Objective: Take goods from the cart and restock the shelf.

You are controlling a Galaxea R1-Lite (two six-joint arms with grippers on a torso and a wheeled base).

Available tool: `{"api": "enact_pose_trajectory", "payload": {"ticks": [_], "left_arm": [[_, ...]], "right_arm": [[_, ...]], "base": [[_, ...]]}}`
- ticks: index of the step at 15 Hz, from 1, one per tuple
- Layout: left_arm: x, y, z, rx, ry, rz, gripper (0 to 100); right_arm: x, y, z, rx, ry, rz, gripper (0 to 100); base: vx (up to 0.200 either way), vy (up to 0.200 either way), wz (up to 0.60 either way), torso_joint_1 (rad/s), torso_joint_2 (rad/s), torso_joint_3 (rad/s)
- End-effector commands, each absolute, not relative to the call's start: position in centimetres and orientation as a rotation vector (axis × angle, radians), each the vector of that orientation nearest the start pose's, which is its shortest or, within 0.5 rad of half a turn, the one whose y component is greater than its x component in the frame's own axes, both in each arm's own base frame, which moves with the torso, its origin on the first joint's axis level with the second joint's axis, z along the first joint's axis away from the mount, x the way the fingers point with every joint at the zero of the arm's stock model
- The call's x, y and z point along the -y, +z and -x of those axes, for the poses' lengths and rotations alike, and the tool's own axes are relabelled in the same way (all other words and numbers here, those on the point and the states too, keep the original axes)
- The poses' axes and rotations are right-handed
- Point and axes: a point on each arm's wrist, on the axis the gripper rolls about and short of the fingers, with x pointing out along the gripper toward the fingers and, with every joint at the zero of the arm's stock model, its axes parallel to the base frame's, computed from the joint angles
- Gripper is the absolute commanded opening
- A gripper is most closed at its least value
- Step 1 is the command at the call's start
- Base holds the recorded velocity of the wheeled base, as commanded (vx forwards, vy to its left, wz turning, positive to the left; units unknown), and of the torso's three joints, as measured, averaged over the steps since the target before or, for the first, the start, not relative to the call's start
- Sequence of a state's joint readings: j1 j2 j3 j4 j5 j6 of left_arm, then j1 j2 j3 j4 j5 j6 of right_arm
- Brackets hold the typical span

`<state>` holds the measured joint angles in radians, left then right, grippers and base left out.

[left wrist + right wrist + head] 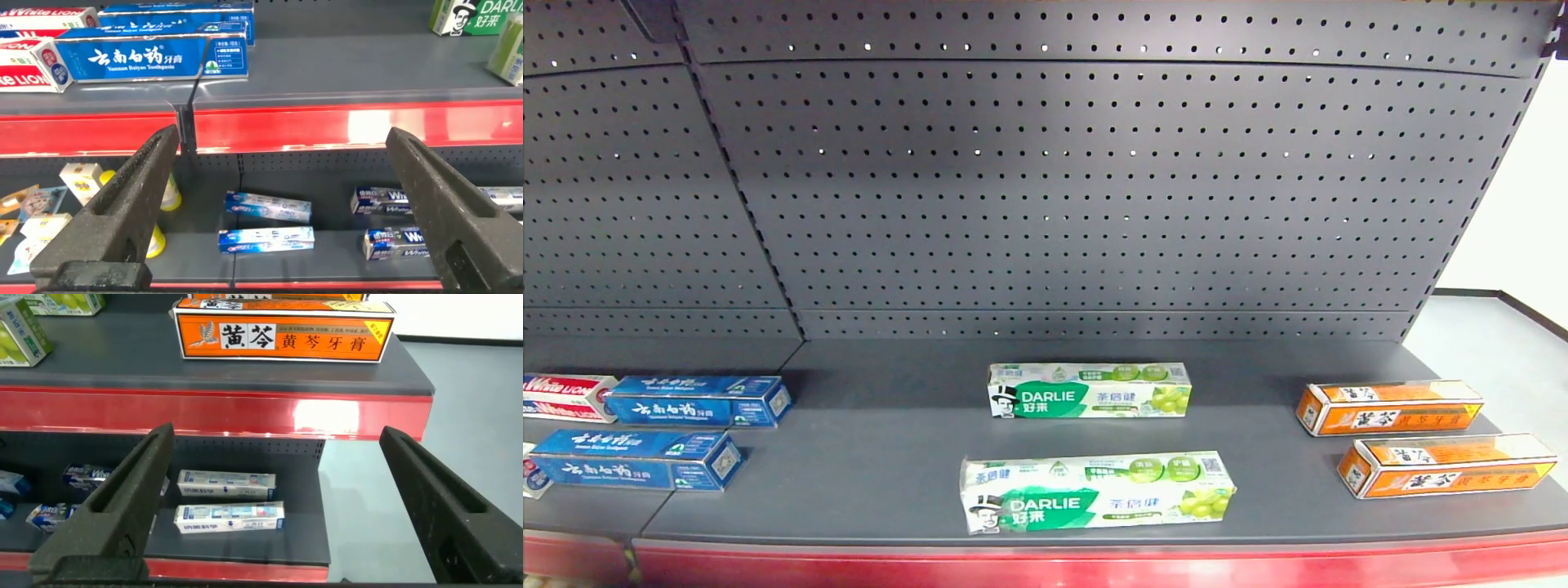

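Shelf (890, 457), dark grey, with a red front lip (1045, 562) and a perforated back panel (1054, 204) well behind it. The stock all lies flat, long side along the lip. At mid-lip, a front green toothpaste box (1094, 491) sits just behind the lip, with a rear green toothpaste box (1089, 389) farther back. Toward the lip's right end are a front orange box (1445, 465) and a rear orange box (1388, 407). Toward its left end are a front blue box (637, 459) and a rear blue box (698, 400), with a red-and-white box (568, 397) at the latter's left end. Left gripper (283, 155): spread wide, holding nothing, lower than the lip, beneath the blue boxes. Right gripper (278, 445): spread wide, holding nothing, lower than the lip, beneath the orange boxes. Lower shelf (327, 184) under the lip: pale blue boxes (267, 207) lying flat.
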<state>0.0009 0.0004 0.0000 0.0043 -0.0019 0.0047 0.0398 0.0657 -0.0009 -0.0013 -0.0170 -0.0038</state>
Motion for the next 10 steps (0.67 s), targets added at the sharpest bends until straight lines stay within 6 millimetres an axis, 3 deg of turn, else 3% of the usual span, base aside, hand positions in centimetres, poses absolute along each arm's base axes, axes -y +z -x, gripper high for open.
{"api": "enact_pose_trajectory", "payload": {"ticks": [1, 10], "left_arm": [[0.01, 7.50, 2.28, -0.005, 0.000, -0.005, 100], [0.01, 7.50, 2.28, -0.005, 0.000, -0.005, 100]], "right_arm": [[0.11, 7.70, 1.76, -0.066, 0.023, 0.006, 100], [0.04, 7.61, 2.29, 0.003, -0.020, 0.003, 100]], "base": [[0.000, 0.000, 0.00, 0.000, 0.00, 0.000], [0.000, 0.000, 0.00, 0.000, 0.00, 0.000]]}}
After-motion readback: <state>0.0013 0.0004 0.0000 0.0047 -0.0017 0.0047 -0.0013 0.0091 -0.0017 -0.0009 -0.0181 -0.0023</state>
